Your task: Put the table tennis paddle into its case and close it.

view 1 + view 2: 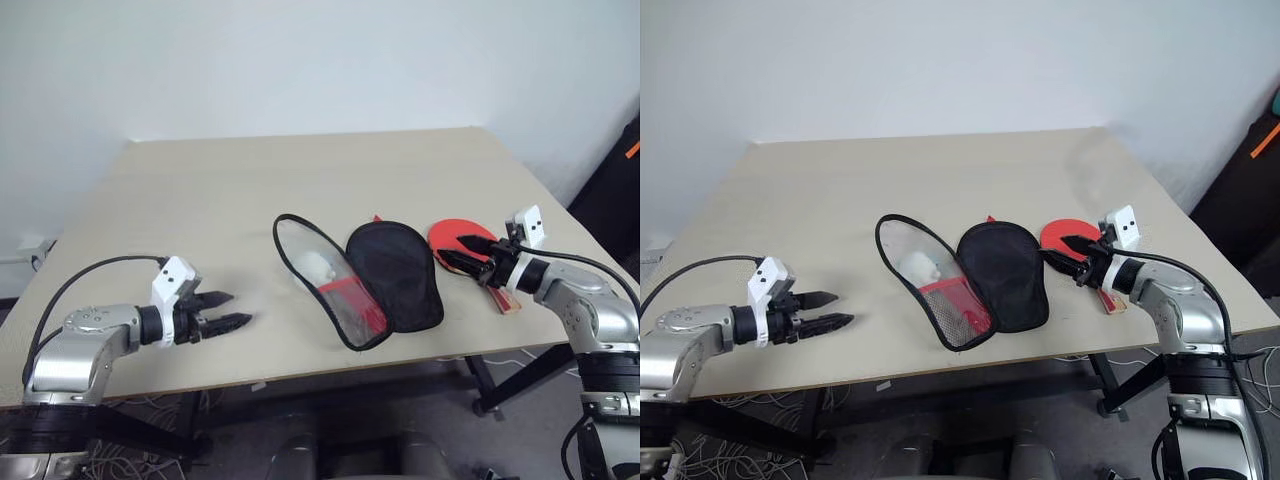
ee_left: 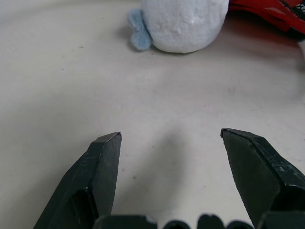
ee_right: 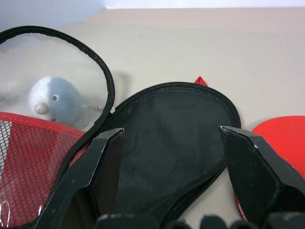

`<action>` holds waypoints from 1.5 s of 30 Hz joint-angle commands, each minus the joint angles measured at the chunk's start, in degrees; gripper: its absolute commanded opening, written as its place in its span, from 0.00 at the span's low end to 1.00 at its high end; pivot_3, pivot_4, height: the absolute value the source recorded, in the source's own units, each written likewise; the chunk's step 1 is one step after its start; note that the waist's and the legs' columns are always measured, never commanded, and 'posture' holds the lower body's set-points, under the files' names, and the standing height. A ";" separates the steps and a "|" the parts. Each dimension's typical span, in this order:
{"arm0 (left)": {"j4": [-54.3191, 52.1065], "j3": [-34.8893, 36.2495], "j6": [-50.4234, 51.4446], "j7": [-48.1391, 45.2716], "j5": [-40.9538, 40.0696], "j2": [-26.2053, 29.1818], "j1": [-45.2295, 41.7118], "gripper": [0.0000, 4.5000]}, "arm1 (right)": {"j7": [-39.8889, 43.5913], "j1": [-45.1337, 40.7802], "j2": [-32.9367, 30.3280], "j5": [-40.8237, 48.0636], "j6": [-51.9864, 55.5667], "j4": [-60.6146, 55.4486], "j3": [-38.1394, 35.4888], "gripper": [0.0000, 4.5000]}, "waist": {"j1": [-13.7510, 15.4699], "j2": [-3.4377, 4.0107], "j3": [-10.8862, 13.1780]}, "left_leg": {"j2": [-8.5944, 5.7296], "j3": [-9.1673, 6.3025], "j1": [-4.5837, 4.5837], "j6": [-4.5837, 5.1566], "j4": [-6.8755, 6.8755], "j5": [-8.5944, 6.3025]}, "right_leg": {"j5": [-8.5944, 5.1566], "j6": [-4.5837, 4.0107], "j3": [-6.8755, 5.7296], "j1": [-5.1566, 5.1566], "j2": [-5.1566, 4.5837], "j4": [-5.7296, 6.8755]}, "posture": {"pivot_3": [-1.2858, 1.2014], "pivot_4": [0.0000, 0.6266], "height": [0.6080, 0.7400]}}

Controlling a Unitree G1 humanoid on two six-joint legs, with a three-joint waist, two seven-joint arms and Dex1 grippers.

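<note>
In the left eye view, the case [image 1: 365, 282] lies unzipped and spread flat near the front of the table [image 1: 200, 190], clear half beside black half, with the table tennis paddle [image 1: 462, 240] just to its right. The left gripper [image 1: 228, 311] hovers well apart, fingers spread and empty. In the right wrist view, the right gripper [image 3: 169, 136] gapes over the case's black half, holding nothing.
</note>
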 commanded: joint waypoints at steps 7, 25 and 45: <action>-1.37 -0.80 1.44 0.86 -1.10 -1.23 -3.94 0.80 | -1.74 2.01 -0.69 0.82 -1.75 -2.45 -3.90 0.76 | 0.02 0.00 0.00 | -0.03 0.00 0.00 0.00 0.00 0.00 | 0.00 0.00 -0.01 0.02 -0.02 -0.01 | 0.52 0.00 0.88; -9.11 -3.46 1.68 -0.59 -3.02 -1.44 -1.46 0.80 | -3.42 2.82 -0.75 0.82 -2.36 -1.23 -6.21 0.76 | -0.04 0.01 0.00 | -0.01 0.03 0.03 -0.01 0.00 0.00 | 0.00 0.01 0.04 0.01 0.04 -0.01 | 0.52 0.00 0.88; -9.43 -5.80 2.94 -0.99 -4.87 -2.01 -4.68 0.66 | -5.98 2.73 -1.31 5.02 1.19 -4.80 -10.47 0.77 | 0.02 0.02 0.00 | -0.04 0.01 0.03 0.00 -0.01 0.00 | 0.00 0.01 0.05 0.03 0.02 -0.02 | 0.52 0.00 0.88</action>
